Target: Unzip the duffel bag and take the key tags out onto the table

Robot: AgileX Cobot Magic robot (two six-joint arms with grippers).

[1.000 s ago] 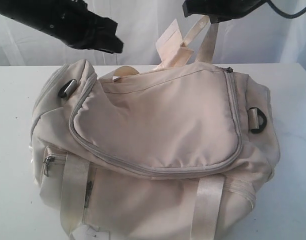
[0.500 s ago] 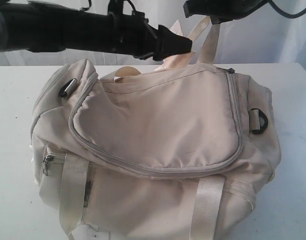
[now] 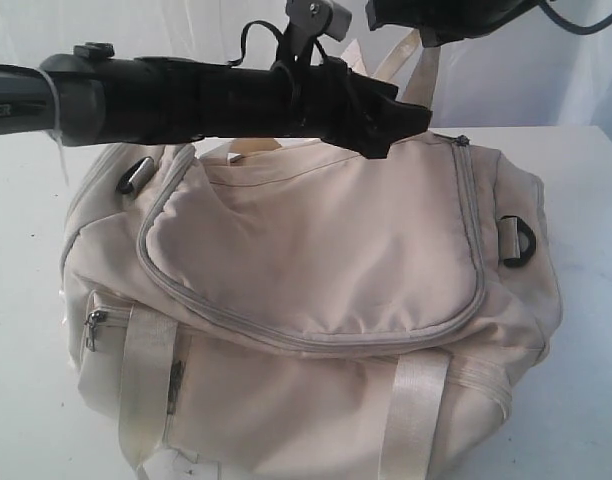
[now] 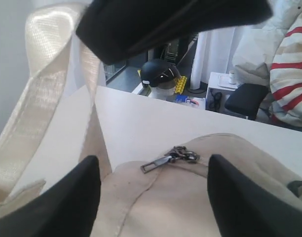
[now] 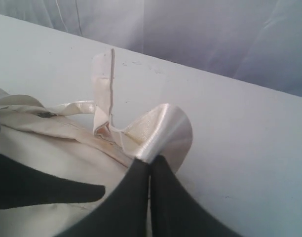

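The only legible writing was the white letter fragment "PER" on the left arm (image 3: 16, 108). A small label (image 3: 176, 378) sewn beside the front strap of the duffel bag (image 3: 316, 290) was too small to read.

The duffel bag lay on the table (image 3: 586, 200), its grey top zipper (image 3: 474, 235) closed along the flap. The left gripper (image 4: 153, 165) hung just over the bag's upper edge with its fingers (image 4: 67, 197) spread wide, holding nothing. The metal zipper pull (image 4: 168, 159) lay flat on the bag between them, touching neither.

The right gripper (image 5: 150, 165) was above the bag's far side, fingers pinched tight on the webbing handle (image 5: 161, 133), which it held lifted off the bag. From the left wrist camera that raised strap ran close alongside one left finger, and the dark body of the right gripper loomed over the zipper pull.

A black D-ring (image 3: 514, 242) hung at the bag's right end, and the side pocket's small zip pull (image 3: 94, 328) at its left end.
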